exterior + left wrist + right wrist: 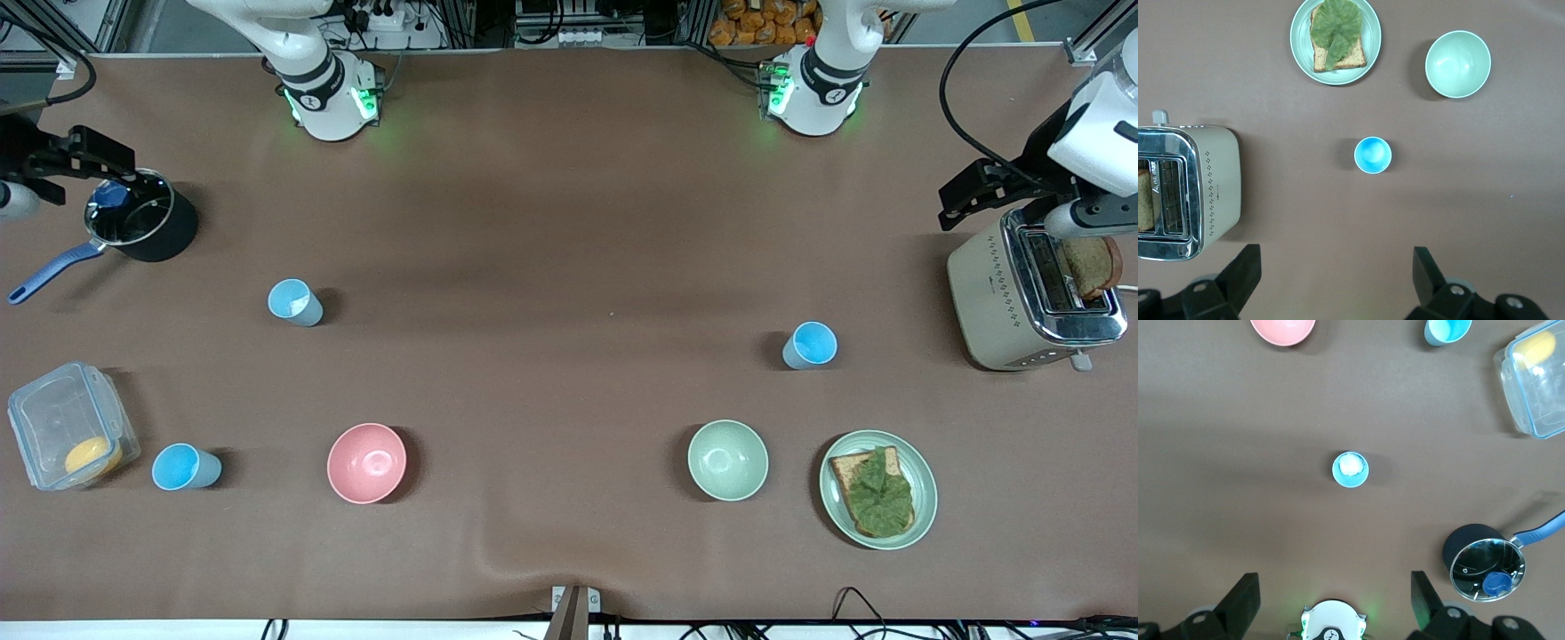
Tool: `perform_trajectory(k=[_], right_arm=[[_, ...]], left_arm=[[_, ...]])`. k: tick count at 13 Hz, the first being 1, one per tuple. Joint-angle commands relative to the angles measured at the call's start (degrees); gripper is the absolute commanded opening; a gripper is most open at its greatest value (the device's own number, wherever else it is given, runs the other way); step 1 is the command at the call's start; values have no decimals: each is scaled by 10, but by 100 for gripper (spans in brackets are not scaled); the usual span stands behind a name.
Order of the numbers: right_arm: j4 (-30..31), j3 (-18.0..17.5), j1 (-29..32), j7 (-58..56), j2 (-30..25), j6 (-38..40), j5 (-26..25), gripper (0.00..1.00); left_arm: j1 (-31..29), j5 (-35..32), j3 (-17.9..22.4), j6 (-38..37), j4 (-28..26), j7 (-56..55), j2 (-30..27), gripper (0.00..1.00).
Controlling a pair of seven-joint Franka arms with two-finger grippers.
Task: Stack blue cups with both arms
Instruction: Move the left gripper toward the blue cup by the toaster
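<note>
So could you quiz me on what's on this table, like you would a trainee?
1. How many blue cups stand on the table?
2. True or false: some cups are already stacked.
3. Which bowl lies toward the left arm's end: A pink, B green?

Key:
1. Three: one toward the right arm's end, one beside the plastic box, one near the toaster.
2. False; all stand apart. The left gripper and right gripper are open and empty.
3. B, the green bowl; the pink bowl lies toward the right arm's end.
</note>
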State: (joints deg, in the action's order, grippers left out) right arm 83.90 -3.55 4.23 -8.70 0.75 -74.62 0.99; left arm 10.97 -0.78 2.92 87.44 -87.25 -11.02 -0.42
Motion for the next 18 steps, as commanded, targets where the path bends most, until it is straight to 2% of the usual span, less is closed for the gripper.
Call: perform_trajectory(k=[1,4,7,12,15,18], right_arm=[[27,-3,5,-11,-3,-10,5,100],[85,-2,4,-11,-25,-53,4,100],[94,-3,3,-11,-33,-61,4,100],[87,-7,2,-11,-38,-63,3,100],[90,-7,1,-11,-38,-69,4,100],[94,-6,2,-11,-37,-71,3,100]], left_arm=[[-2,-1,-4,-17,11,15,3,100],[-4,3,-2,-16,9,18,9,100],[-2,3,-2,16,-22,16,34,100],[-3,-1,-2,213,-195,11,31,100],[-3,-5,-2,307,-257,11,45,100],[-5,-5,-2,379,-296,8,68,100]])
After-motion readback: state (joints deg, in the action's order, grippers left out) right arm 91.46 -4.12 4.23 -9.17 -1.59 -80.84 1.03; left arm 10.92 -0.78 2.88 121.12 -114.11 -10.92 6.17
